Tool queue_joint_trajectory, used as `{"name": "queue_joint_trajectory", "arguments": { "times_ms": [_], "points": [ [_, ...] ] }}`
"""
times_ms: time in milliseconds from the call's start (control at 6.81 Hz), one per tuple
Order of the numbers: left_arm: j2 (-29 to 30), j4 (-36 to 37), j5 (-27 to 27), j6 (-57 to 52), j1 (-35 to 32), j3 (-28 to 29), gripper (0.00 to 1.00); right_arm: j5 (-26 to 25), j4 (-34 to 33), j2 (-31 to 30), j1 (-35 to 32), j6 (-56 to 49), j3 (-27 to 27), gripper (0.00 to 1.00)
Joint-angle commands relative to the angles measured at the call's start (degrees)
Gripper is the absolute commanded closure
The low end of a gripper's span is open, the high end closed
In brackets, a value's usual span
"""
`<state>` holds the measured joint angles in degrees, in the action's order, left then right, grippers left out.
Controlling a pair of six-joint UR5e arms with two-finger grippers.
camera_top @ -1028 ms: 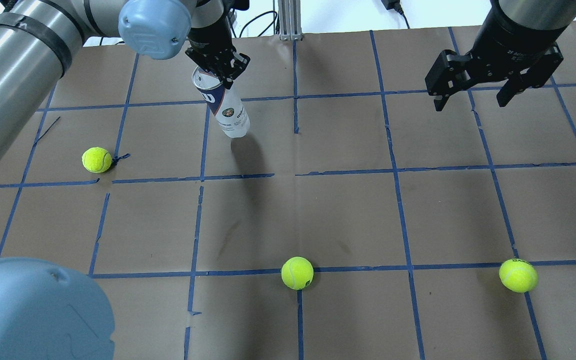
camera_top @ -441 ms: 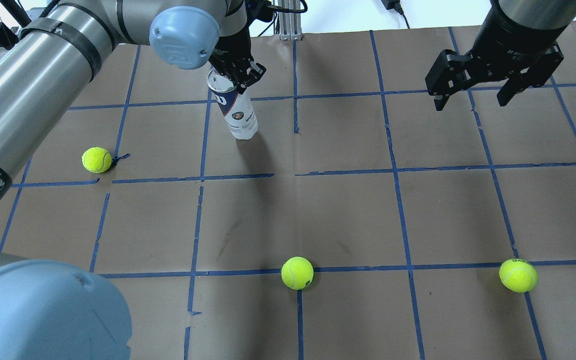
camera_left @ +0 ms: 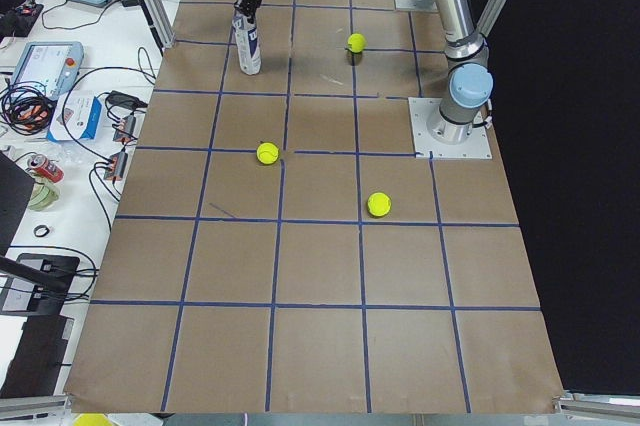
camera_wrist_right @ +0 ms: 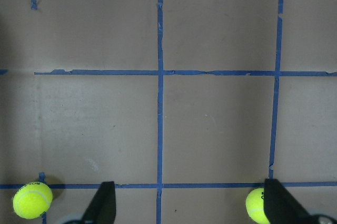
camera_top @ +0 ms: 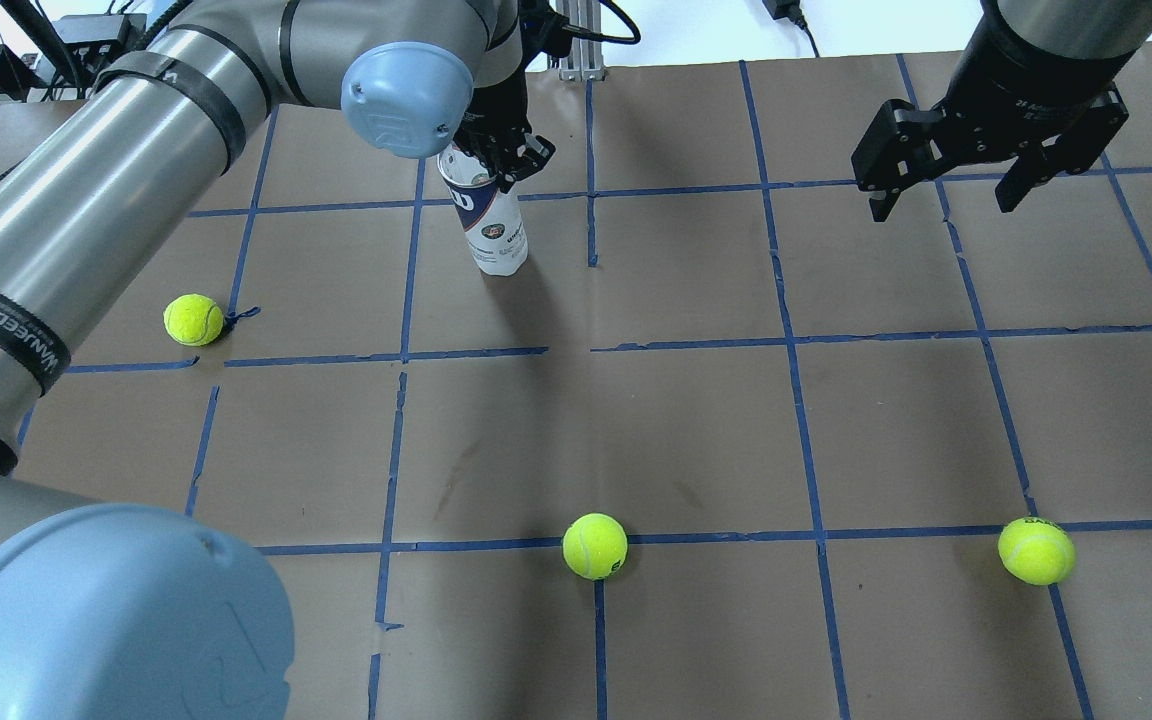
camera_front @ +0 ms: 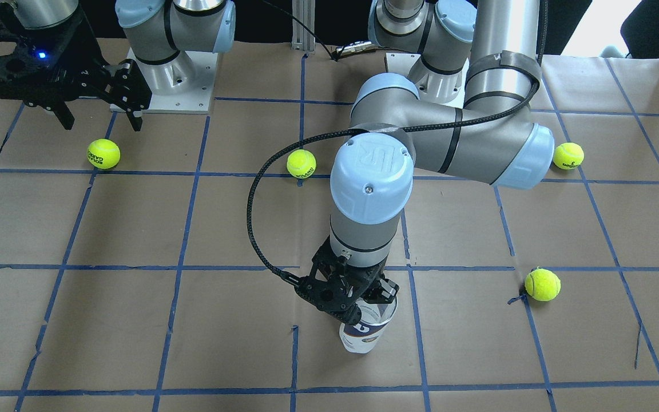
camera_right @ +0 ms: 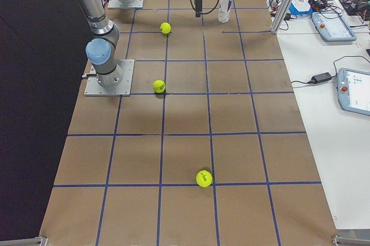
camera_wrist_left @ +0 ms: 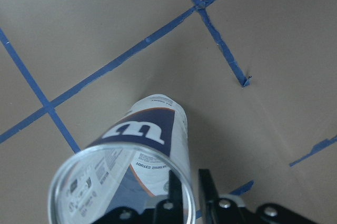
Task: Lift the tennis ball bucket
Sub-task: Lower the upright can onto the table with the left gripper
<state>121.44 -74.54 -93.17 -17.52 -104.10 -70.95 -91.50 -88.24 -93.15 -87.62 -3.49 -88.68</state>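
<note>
The tennis ball bucket (camera_top: 496,228) is a clear can with a white and navy Wilson label. It stands nearly upright on the brown paper at the far left-centre, open end up. My left gripper (camera_top: 502,162) comes down from above and is shut on the can's top rim, one finger inside and one outside. In the left wrist view the can (camera_wrist_left: 142,150) shows with a finger (camera_wrist_left: 176,203) inside its rim. It also shows in the front view (camera_front: 362,336), below the left gripper (camera_front: 364,302). I cannot tell if its base touches the paper. My right gripper (camera_top: 946,200) hangs open and empty at the far right.
Three tennis balls lie on the paper in the overhead view: one at the left (camera_top: 193,319), one near the middle front (camera_top: 594,546), one at the right front (camera_top: 1036,550). Blue tape lines grid the table. The left arm's elbow (camera_front: 370,182) hangs over the near left.
My left gripper has moved to the right with the can's rim in it. The can has swung from a clear lean to nearly upright. The right arm has not moved.
</note>
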Motion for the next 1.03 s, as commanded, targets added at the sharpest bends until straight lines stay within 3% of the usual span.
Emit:
{"name": "queue_joint_trajectory", "arguments": {
  "times_ms": [0, 294, 587, 881],
  "points": [
    [-0.1, -0.3, 0.1, 0.0, -0.1, -0.2, 0.1, 0.5, 0.6, 0.0, -0.1, 0.0, -0.3, 0.0],
    [-4.0, -1.7, 0.0, -0.2, 0.0, -0.5, 0.06, 5.1, 0.0, 0.2, 0.3, -4.3, -0.4, 0.0],
    [-8.9, -5.8, 0.1, 3.6, 0.4, -1.3, 0.06, 5.5, -0.3, 0.1, -0.1, -3.1, -0.3, 0.0],
    [-17.5, -6.4, 1.1, 11.7, 5.2, -8.5, 0.06, 5.3, -0.3, 0.2, 0.0, -2.9, -0.3, 0.0]
  ]
}}
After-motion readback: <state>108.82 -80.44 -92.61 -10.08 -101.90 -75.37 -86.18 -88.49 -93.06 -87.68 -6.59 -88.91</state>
